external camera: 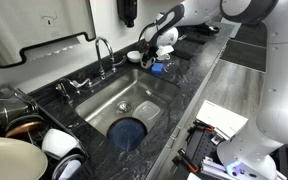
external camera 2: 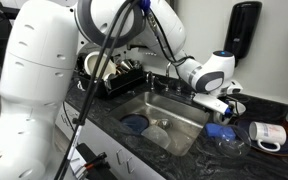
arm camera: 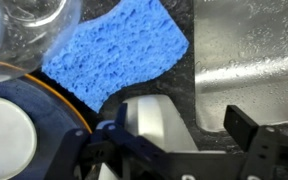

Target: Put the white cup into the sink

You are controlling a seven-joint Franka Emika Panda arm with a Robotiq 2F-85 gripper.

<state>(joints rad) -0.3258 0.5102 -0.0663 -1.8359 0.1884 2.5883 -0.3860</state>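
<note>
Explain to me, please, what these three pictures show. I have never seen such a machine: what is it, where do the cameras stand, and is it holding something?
The big white machine is a robot arm with a two-fingered gripper at its end. Two pictures come from cameras outside the robot; they see a steel sink in a dark stone counter from different sides. The third camera sits on the wrist and looks past the fingers. There a small white cup stands between the open fingers, beside the sink's edge; it seems not yet clamped. Near it are a blue sponge and a clear glass. In the sink lies a round blue dish.
</note>
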